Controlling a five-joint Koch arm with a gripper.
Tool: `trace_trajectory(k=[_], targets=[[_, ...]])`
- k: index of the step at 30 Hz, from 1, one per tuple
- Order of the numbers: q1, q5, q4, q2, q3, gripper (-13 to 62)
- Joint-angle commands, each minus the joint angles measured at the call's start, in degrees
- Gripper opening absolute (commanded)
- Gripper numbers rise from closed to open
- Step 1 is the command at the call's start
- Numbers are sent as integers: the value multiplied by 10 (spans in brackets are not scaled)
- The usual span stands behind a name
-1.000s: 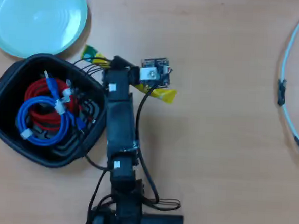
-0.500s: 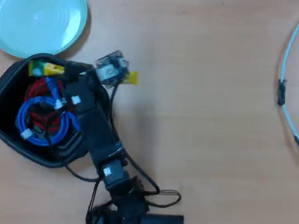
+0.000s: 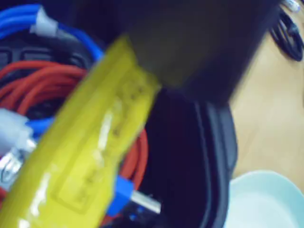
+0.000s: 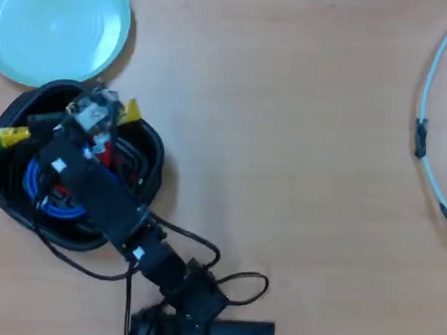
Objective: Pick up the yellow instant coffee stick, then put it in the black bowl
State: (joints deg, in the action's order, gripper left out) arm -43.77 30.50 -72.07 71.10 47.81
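The yellow instant coffee stick (image 3: 90, 147) hangs slantwise from my gripper (image 3: 156, 71), close under the wrist camera. The dark jaws are blurred and closed on its middle. In the overhead view the gripper (image 4: 90, 117) is over the far part of the black bowl (image 4: 153, 144). The stick's yellow end (image 4: 130, 112) pokes out on the right. Its other end (image 4: 9, 135), with a green tip, pokes out on the left over the bowl's rim. The bowl's rim also shows in the wrist view (image 3: 218, 137), with coiled red cable (image 3: 42, 80) and blue cable (image 3: 23, 19) inside.
A light teal round plate (image 4: 58, 24) lies just beyond the bowl and shows at the lower right of the wrist view (image 3: 266, 199). A white cable (image 4: 434, 66) curves along the table's right edge. The arm's black wires (image 4: 224, 281) loop near its base.
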Motion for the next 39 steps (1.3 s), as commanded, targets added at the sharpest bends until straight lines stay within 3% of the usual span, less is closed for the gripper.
trace_trajectory(k=[1, 30, 33, 39], targets=[[19, -2, 60, -11, -26, -67], [53, 33, 53, -99, 72, -46], [53, 33, 54, -99, 72, 41], [55, 44, 50, -99, 70, 322]])
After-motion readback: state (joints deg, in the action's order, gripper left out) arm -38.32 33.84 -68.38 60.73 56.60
